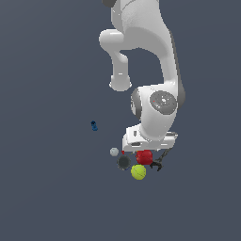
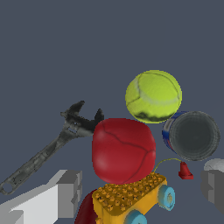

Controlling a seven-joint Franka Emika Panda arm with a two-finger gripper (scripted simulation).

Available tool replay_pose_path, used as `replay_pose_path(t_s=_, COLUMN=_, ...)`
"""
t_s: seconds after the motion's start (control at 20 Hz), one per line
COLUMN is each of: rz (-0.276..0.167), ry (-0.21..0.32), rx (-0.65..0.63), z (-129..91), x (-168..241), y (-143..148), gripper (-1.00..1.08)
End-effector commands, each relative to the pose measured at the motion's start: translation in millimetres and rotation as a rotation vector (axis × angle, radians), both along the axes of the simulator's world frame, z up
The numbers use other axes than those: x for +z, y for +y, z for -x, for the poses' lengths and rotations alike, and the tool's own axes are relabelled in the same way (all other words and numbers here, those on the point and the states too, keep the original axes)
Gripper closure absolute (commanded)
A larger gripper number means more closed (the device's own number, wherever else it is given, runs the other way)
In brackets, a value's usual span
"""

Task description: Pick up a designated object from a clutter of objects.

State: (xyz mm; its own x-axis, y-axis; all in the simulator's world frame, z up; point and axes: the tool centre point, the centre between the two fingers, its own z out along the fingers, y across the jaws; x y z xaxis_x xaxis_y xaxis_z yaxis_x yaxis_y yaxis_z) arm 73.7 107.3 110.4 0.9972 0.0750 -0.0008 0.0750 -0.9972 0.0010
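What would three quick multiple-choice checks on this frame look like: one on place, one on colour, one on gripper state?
1. In the wrist view, the red apple-like ball lies between:
A. wrench and grey-ended can
B. two tennis balls
C. two cups

2. The toy block car's wheels are:
A. black
B. light blue
C. red

3. The gripper is:
A. shut on the tennis ball
B. shut on the wrench
C. open, a finger on either side of the red ball

Answers:
1. A, the black wrench is on one side and the can on the other.
2. B, light blue wheels on a yellow-orange body.
3. C, the grey fingers stand well apart, and the tennis ball lies free.
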Motion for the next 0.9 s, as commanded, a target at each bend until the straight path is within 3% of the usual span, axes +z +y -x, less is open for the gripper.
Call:
replay_pose_path(t_s=0.0, rz=-0.001, ry=-0.001, rx=0.005, z=-1, x=-7, y=4, gripper=-0.92)
replay_pose_path(t_s=0.4, rz=-0.001, ry=0.001, rx=0.007, z=0, x=-15, y=5, gripper=-0.92)
replay_pose_path(t_s=0.85, rz=-0.001, ry=-0.001, rx=0.007, z=0, x=-55, y=6, gripper=-0.92)
